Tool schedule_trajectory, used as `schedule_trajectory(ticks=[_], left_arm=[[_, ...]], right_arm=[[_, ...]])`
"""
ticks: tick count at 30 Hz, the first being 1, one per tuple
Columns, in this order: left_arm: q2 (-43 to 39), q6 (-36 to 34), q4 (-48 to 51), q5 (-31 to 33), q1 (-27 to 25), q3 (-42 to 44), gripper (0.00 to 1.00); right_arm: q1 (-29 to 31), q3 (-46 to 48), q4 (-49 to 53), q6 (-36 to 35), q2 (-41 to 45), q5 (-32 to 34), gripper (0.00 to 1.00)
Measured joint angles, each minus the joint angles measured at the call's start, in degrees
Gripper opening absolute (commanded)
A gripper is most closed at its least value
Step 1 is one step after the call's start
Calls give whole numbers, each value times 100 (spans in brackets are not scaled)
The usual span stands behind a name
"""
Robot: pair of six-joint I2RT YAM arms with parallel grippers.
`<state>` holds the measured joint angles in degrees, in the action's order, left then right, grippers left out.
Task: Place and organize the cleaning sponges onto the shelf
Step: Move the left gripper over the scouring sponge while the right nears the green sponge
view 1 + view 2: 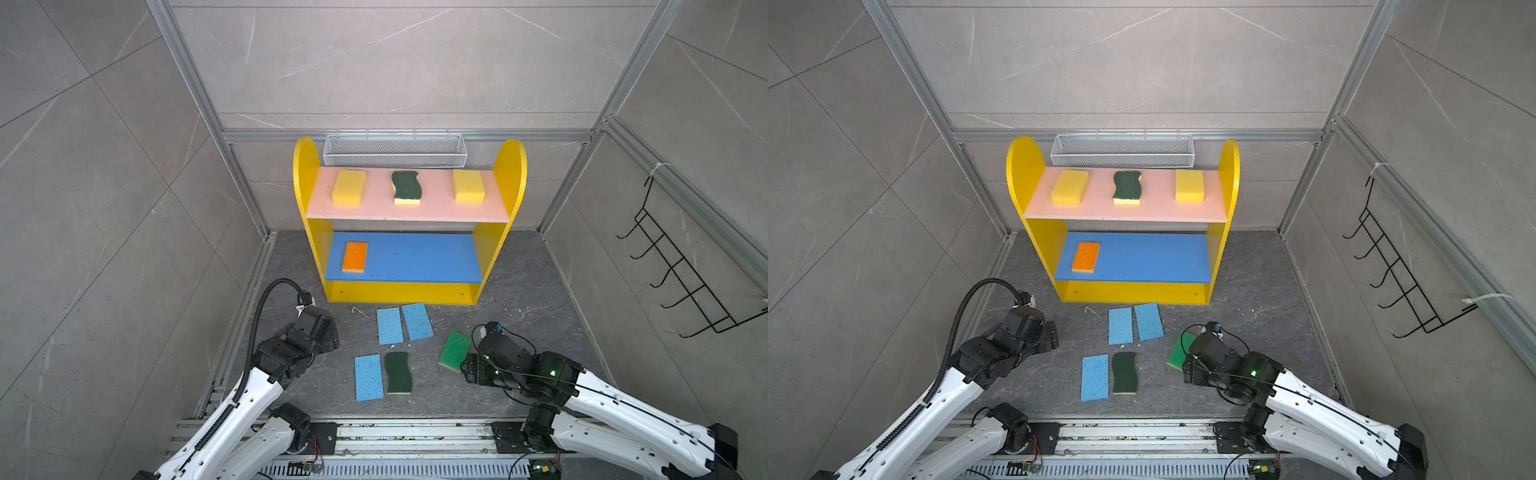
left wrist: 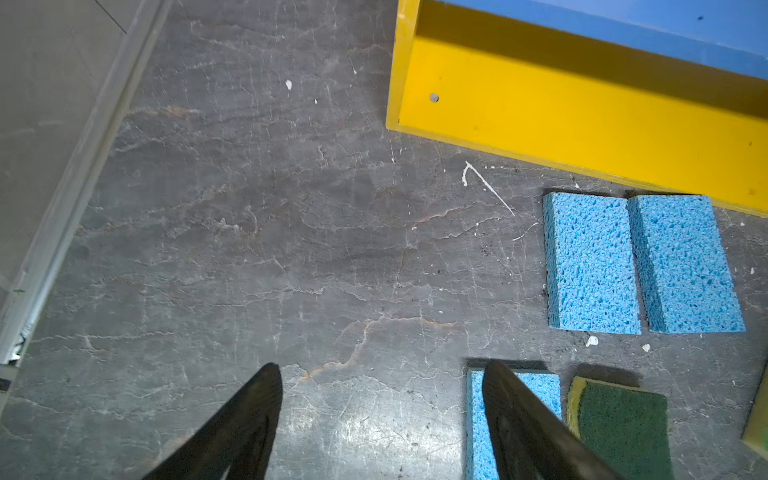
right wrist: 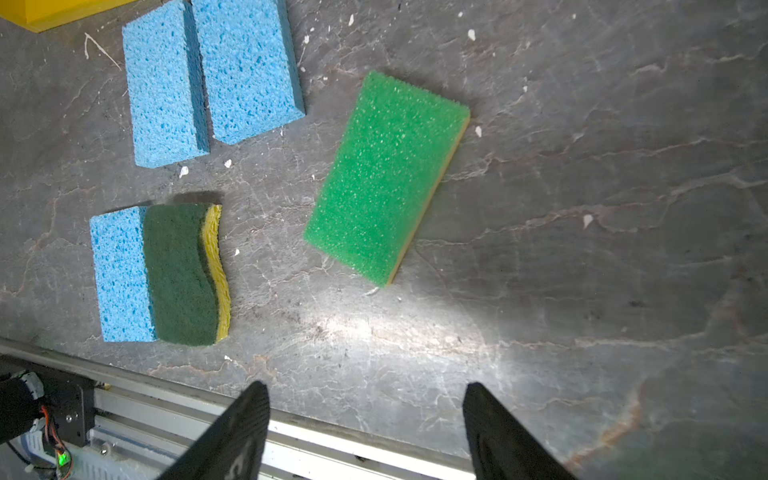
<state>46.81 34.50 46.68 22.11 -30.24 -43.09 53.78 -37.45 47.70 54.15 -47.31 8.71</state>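
Note:
The shelf (image 1: 305, 166) holds two yellow sponges (image 1: 349, 187) (image 1: 468, 185) and a dark-green scourer (image 1: 407, 187) on its pink board, and an orange-topped sponge (image 1: 355, 257) on its blue board. On the floor in front lie two light-blue sponges (image 1: 390, 326) (image 1: 417, 321) side by side. Nearer me are a third light-blue sponge (image 1: 368, 377) beside another dark-green scourer (image 1: 398, 372), and a bright-green sponge (image 1: 454, 351). My left gripper (image 2: 382, 365) is open over bare floor, one finger above the third blue sponge (image 2: 478, 415). My right gripper (image 3: 366, 385) is open and empty, short of the bright-green sponge (image 3: 386, 174).
A white mesh basket (image 1: 394, 150) hangs on the back wall behind the shelf. A black hook rack (image 1: 681, 274) is fixed to the right wall. Aluminium frame posts line the floor's sides, and a metal rail (image 1: 415, 432) runs along its front edge.

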Motion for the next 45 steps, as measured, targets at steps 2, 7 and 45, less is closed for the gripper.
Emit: schedule_trajectory(ticks=[2,7,45], left_arm=[[79,149,-26,-74,0,127,78],[118,409,-109,-232,0,378,78],[3213,2192,-826,184,-3906,-951,79]], right_arm=[[208,0,-15,216,-90,140,76],[452,0,-101,658,-280,448,78],[431,-195,-774,1471,-1405,1104,89]])
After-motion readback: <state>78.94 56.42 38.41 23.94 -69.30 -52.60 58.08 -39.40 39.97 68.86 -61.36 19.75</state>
